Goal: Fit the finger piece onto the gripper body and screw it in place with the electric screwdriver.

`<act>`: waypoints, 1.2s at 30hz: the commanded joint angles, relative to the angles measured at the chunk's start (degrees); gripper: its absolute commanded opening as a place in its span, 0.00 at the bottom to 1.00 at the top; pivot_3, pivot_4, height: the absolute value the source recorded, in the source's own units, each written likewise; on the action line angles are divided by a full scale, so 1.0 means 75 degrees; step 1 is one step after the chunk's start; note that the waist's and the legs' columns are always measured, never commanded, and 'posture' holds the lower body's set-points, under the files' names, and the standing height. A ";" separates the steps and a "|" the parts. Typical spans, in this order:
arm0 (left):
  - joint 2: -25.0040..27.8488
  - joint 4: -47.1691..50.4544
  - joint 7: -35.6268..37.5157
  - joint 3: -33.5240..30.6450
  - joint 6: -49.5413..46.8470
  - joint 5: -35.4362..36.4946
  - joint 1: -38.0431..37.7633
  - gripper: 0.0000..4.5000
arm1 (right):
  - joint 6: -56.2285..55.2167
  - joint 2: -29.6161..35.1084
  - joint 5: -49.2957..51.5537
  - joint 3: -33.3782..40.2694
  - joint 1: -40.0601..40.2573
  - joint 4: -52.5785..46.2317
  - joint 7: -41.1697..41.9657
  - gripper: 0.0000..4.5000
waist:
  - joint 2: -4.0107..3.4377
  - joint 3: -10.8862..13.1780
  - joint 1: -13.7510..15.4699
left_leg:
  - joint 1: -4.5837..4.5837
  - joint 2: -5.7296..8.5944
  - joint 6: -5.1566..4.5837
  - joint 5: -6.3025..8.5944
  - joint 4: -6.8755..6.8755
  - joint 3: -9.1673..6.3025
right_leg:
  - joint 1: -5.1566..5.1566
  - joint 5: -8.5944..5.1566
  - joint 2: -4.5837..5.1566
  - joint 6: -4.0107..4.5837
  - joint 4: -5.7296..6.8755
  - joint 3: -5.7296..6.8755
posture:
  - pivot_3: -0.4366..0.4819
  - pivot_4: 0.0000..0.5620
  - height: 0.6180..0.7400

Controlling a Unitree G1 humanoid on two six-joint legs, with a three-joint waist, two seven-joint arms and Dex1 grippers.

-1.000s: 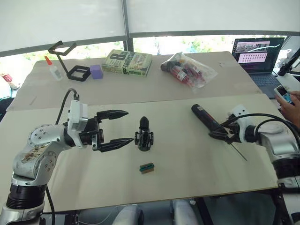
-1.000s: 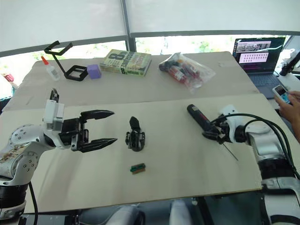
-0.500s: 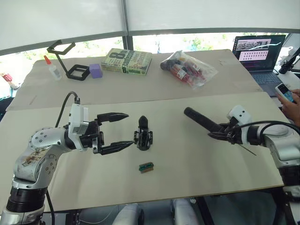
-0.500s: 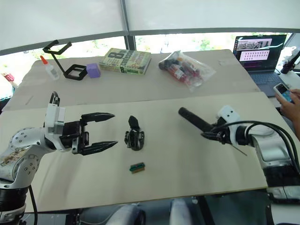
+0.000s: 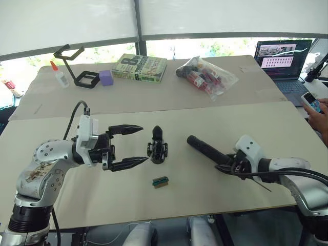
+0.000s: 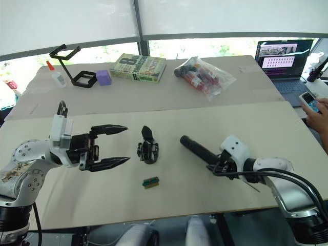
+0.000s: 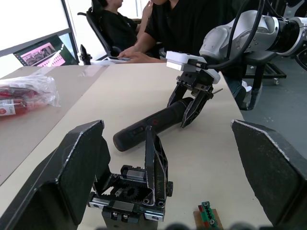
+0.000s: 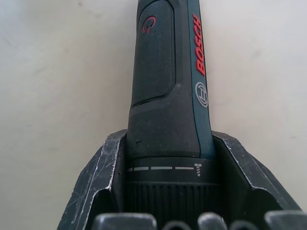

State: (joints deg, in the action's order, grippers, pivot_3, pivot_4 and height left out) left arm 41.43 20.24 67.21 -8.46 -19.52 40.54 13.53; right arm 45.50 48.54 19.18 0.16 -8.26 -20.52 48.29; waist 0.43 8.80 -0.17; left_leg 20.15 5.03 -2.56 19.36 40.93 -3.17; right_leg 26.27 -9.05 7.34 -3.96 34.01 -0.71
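— Left eye view: what is the left gripper (image 5: 132,145) doing?

— It is hovering over the table (image 5: 205,184) with its jaws spread wide and nothing between them. The gripper body (image 5: 157,147) is standing just beyond the fingertips, upright, with its pointed black finger sticking up. From the left wrist view the body (image 7: 136,184) is sitting between the two big black fingers (image 7: 79,167), but apart from both.

— And the right gripper (image 5: 224,167)?

— It is clamping the screwdriver (image 5: 204,148) near its bit end. The black barrel is pointing out toward the body, its blunt end stopping a little short of it, and the thin metal bit (image 5: 259,184) is trailing back beside the right wrist. The right wrist view is showing the jaws pressing on both sides of the collar, with the red lettering running up the barrel (image 8: 168,86).

— Is the tool resting on the table?

— I cannot tell.

— Where is the finger piece?

— I am not making out a separate one; the only black finger I am seeing is the one standing on the body.

— Anything else nearby?

— A small green-and-brown block (image 5: 160,182) is lying on the table in front of the body, nearer the robot. A book (image 5: 139,68) and a plastic bag (image 5: 206,76) are lying side by side at the far side.
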 commanded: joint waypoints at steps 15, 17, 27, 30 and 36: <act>0.0023 -0.0150 0.0225 -0.0025 0.0428 -0.0191 0.0173 1.00 | 0.2433 0.2089 0.0228 -0.1323 -0.2207 -0.0699 0.0998 0.99 | 0.0003 0.0002 -0.0033 | 0.0000 -0.0003 -0.0001 0.0000 0.0002 0.0000 | 0.0001 0.0000 0.0001 0.0000 0.0000 0.0001 | 0.48 0.27 1.00; 0.0000 -0.0093 0.0206 -0.0002 0.0441 -0.0200 0.0123 1.00 | 0.3039 0.2415 0.0130 -0.1983 -0.2817 -0.0850 0.1006 0.99 | 0.0005 0.0003 -0.0034 | 0.0001 -0.0005 -0.0001 0.0000 0.0001 -0.0003 | 0.0000 0.0000 0.0001 0.0000 -0.0002 0.0007 | 0.48 0.27 1.00; 0.0018 0.0333 0.0339 0.0203 0.0534 -0.0257 -0.0131 1.00 | 0.4724 0.1839 -0.0044 -0.4386 -0.5092 -0.0343 0.0839 0.99 | 0.0013 0.0007 -0.0060 | 0.0010 -0.0002 -0.0003 0.0002 0.0003 -0.0002 | 0.0003 0.0000 0.0008 0.0000 -0.0008 0.0008 | 0.48 0.27 1.00; 0.0016 0.0466 0.0287 0.0235 0.0512 -0.0266 -0.0224 1.00 | 0.4576 0.1796 -0.0246 -0.4998 -0.5440 -0.0083 0.0884 0.99 | 0.0012 0.0007 -0.0051 | 0.0011 -0.0001 -0.0003 0.0002 0.0002 -0.0003 | 0.0007 0.0000 0.0008 0.0000 -0.0007 0.0010 | 0.48 0.27 1.00; -0.0104 0.0755 0.0073 0.0441 0.0434 -0.0237 -0.0290 1.00 | 0.4382 0.1750 -0.0522 -0.5741 -0.5945 0.0418 0.1140 0.99 | 0.0012 0.0007 -0.0054 | 0.0012 0.0000 -0.0002 0.0001 0.0001 -0.0004 | 0.0008 0.0000 0.0008 0.0000 -0.0008 0.0013 | 0.48 0.27 1.00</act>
State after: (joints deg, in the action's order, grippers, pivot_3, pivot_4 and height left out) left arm 40.84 23.57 68.19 -5.22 -16.51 38.31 11.33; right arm 79.23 61.48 16.56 -42.51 -51.22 -17.92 56.31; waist 0.52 8.85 -0.57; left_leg 20.24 5.02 -2.58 19.37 40.94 -3.20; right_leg 26.33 -9.05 7.41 -3.96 33.96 -0.61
